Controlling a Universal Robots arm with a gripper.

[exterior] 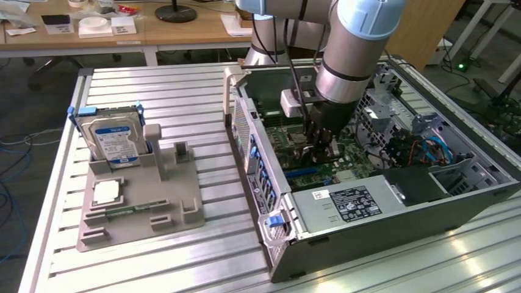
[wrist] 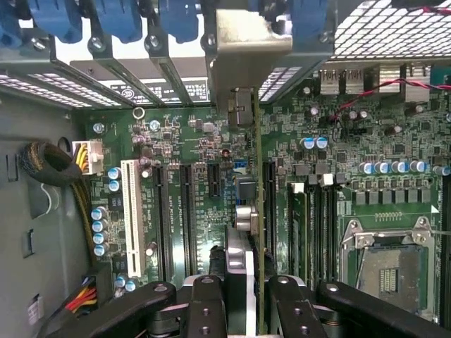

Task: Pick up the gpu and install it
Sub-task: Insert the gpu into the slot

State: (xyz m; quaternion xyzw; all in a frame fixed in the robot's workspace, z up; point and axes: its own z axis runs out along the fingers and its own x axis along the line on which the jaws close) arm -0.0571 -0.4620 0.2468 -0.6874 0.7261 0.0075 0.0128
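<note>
The gripper (wrist: 241, 299) is closed on the gpu (wrist: 258, 197), holding it edge-on and upright inside the open computer case (exterior: 391, 210), above the green motherboard (wrist: 197, 141) slots.

Likely a lab: robot arm (exterior: 350, 55), open computer case (exterior: 374, 183), desks (exterior: 122, 36).
</note>
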